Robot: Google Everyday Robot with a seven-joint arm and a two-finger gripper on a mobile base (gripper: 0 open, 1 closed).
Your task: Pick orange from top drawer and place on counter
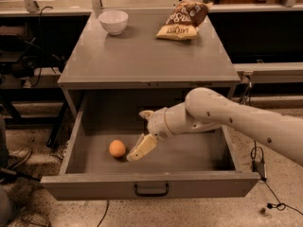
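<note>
The orange [117, 148] lies on the floor of the open top drawer [151, 186], left of its middle. My gripper [136, 152] is down inside the drawer, just right of the orange and nearly touching it. Two tan fingers show, spread wide open, the nearer pointing down and left toward the fruit. The white arm reaches in from the right. The counter [142, 56] is the grey cabinet top above the drawer. The drawer's dark handle [151, 190] is centred on its front panel.
A white bowl [113, 21] stands at the counter's back left. A brown chip bag [182, 19] lies at the back right. Cables and dark table frames stand left of the cabinet; a cable lies on the floor at the right.
</note>
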